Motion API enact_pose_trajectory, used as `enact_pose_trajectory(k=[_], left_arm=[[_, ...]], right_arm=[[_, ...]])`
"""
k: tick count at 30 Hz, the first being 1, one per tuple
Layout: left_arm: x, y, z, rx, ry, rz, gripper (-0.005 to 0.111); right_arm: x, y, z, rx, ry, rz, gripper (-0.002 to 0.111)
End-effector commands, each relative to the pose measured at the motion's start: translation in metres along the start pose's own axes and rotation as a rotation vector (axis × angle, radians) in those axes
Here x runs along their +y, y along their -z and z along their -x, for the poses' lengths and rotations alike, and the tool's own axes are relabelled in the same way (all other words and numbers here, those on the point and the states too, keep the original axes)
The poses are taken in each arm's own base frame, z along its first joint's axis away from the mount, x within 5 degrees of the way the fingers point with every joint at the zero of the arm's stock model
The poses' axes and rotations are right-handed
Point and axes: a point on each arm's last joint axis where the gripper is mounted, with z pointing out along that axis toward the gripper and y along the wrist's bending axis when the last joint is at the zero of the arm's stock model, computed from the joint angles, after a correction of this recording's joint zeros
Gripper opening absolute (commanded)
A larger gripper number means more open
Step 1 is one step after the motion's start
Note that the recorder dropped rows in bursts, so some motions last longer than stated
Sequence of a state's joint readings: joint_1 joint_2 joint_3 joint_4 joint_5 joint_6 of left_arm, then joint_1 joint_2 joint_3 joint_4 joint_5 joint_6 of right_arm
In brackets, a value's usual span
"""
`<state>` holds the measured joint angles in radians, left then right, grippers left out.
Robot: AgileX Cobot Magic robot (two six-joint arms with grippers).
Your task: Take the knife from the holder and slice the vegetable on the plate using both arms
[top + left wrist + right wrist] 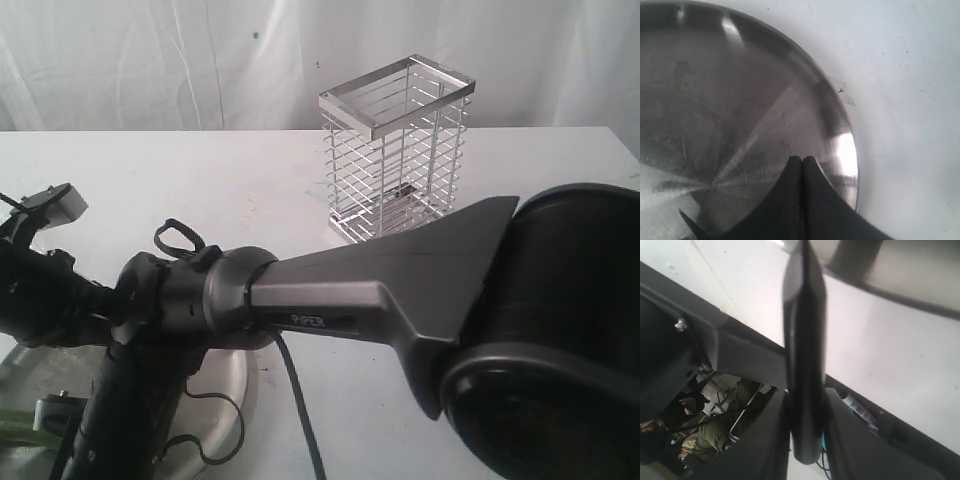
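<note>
Knife (804,330) sits clamped by its black handle in the right gripper (806,400), long axis running straight out from the jaws; the blade's heading cannot be told. Right arm (400,280), lettered "PIPER", stretches leftward, wrist bent down over the plate (235,372). Behind stands the holder (395,150), upright on the table (150,190). Left gripper (802,161), fingers pressed together, hovers over the plate. Vegetable (14,425) shows green near its rim.

- Exterior: low behind the arms (380,290), facing the holder (398,150).
- Left wrist: close, looking down on the plate (740,100); exterior shares its rim.
- Right wrist: tight along the knife (804,330).
</note>
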<state>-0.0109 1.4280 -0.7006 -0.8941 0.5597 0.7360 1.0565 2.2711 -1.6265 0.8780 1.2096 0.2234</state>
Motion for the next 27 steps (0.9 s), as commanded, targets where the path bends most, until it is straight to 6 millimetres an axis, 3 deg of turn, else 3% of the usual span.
enact_pose_trajectory(k=[1,4,9,17,21,24,27], left_arm=[[-0.013,0.019,0.021,-0.091,-0.062,-0.011,0.000],[-0.031,0.047,0.038,-0.174,-0.130,-0.002,0.000],[-0.051,0.082,0.041,-0.271,-0.196,0.043,0.000],[-0.074,0.120,0.016,-0.249,-0.276,0.105,0.000],[-0.084,0.133,0.001,-0.228,-0.256,0.099,0.000],[-0.090,0.139,-0.009,-0.198,-0.278,0.082,0.011],[-0.088,0.141,-0.018,-0.130,-0.307,0.122,0.031]], right_arm=[[0.008,0.012,0.001,-0.097,0.082,-0.008,0.003],[0.007,0.021,-0.002,-0.155,0.154,-0.103,0.003],[0.002,0.043,-0.009,-0.254,0.280,-0.311,0.003],[0.002,0.070,-0.028,-0.201,0.604,-0.498,0.003],[0.001,0.075,-0.033,-0.200,0.654,-0.524,0.003],[-0.001,0.076,-0.040,-0.189,0.681,-0.529,0.003],[-0.008,0.077,-0.045,-0.165,0.713,-0.561,0.003]])
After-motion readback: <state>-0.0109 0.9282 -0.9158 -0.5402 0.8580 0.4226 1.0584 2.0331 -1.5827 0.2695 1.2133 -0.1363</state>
